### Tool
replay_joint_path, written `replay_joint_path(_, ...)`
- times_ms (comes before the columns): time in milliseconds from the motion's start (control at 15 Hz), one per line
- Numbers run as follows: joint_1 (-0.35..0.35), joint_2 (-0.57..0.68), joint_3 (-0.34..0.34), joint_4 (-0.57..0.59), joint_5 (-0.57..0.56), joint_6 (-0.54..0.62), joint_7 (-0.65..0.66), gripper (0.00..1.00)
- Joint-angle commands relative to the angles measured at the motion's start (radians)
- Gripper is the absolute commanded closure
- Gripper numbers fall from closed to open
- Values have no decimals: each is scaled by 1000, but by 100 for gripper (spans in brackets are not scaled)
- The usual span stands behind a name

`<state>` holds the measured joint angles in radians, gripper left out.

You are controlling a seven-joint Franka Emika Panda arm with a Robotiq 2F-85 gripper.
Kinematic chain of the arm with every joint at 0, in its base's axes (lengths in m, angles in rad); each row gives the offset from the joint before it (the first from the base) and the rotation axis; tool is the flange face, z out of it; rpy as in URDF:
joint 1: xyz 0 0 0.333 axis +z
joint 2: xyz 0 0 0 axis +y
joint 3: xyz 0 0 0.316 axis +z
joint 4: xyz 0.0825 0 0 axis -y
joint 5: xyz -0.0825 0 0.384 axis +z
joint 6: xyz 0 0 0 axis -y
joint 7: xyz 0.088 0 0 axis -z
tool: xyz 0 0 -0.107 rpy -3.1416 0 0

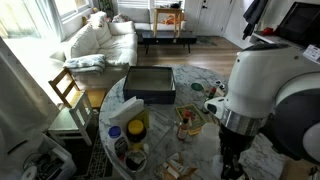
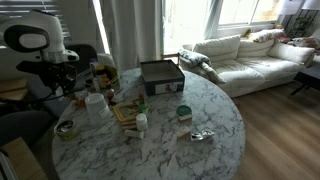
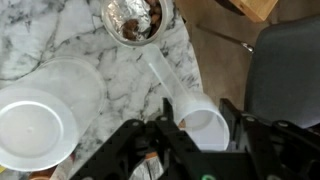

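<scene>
1. White scoop [image 3: 172,80] is the item in play: its round cup sits right between the fingers of the pincer [image 3: 202,122], at the 6 o'clock edge of the wrist view.
2. Pincer is half closed and clamped on that cup, one finger pressed against each side.
3. Scoop handle runs away toward 11 o'clock over the marble worktop [image 3: 100,55].
4. Up at 12 o'clock there's a foil-lined bowl [image 3: 135,18] with something brown in it, just off the handle's tip.
5. Over at 9 o'clock of the scoop lies a white round tub [image 3: 40,115], near but apart.
6. At 3 o'clock, past the worktop's edge, a dark chair [image 3: 290,70].
7. In both exterior views the pincer [image 1: 232,160] [image 2: 73,78] works at the rim of the round worktop [image 1: 200,150] [image 2: 200,110], and a dark box [image 1: 150,83] [image 2: 161,73] sits at its far edge.
8. Behind it all, a pale sofa [image 1: 100,40] [image 2: 250,55].
</scene>
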<state>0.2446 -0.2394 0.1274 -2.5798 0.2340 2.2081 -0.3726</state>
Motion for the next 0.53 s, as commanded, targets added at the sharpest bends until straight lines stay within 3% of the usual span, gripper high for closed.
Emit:
replay_joint_path(0, 15, 43, 45, -82, -12, 127, 74, 76)
replay_joint_path(67, 15, 58, 52, -101, -2, 182, 95, 76)
replay_joint_path(133, 13, 31, 37, -59, -2, 96, 57, 51)
replay_joint_path(467, 13, 64, 47, -89, -2, 163, 78, 51)
